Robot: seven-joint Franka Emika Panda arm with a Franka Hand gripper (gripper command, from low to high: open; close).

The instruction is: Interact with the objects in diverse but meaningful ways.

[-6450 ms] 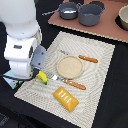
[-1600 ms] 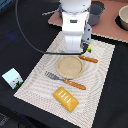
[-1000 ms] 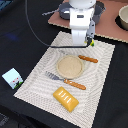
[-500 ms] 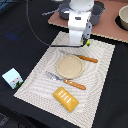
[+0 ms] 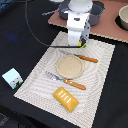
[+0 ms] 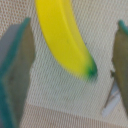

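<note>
Wrist view: banana (image 6: 62,37) blurred, cut off, between parted fingers (image 6: 17,75) | exterior: arm hides it at placemat's (image 5: 102,75) far edge | arm lower than 1.6 s ago

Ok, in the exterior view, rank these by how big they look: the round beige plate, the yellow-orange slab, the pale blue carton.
1. Round beige plate, clearly the largest.
2. Yellow-orange slab.
3. Pale blue carton, smallest, though not far behind the slab; it stands upright nearer the exterior view's left edge, so the gap is unsure.
</note>
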